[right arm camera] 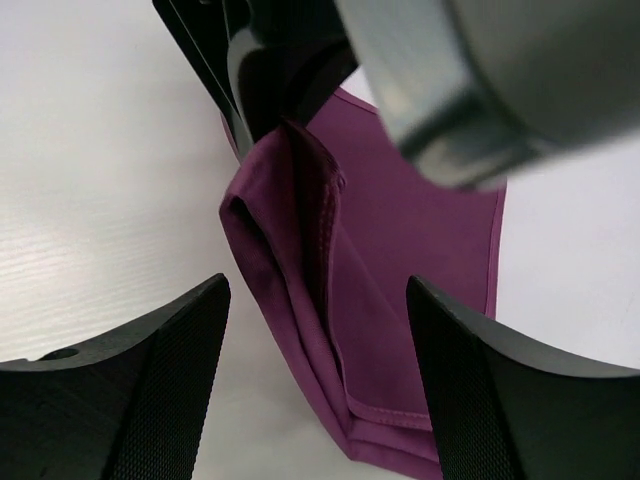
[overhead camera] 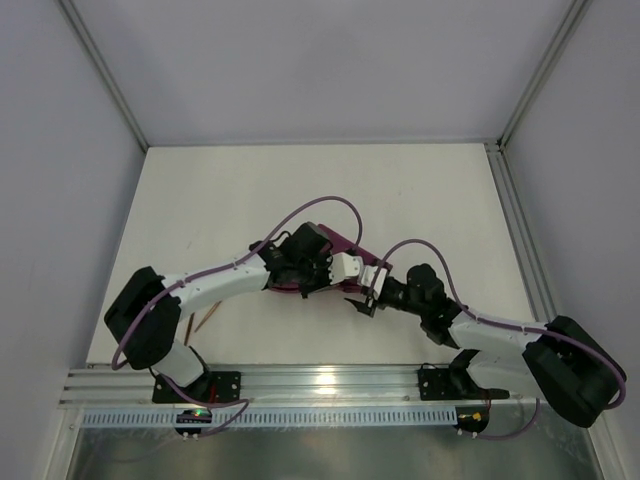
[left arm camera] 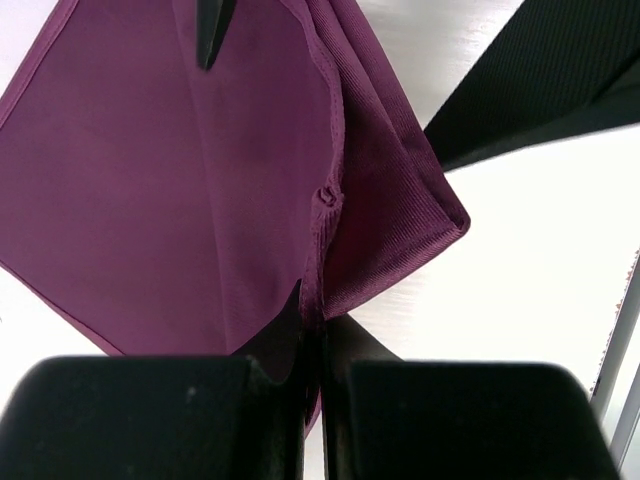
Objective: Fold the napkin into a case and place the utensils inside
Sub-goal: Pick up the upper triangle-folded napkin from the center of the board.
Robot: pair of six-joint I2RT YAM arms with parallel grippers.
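Left gripper (left arm camera: pixel 312 325) pinches a folded edge of the soft, limp napkin (left arm camera: pixel 170 190); right gripper (right arm camera: pixel 318 292) gapes wide near it. Its layered corner probably offers the best grip.

- The napkin (left arm camera: pixel 150 200) — plum-purple cloth, folded into several stacked layers with hemmed edges, lies mid-table (overhead camera: pixel 300 190), one folded edge raised.
- The utensils (overhead camera: pixel 204 320) — slim copper pieces, lying flat at 8 o'clock from the napkin, well apart.
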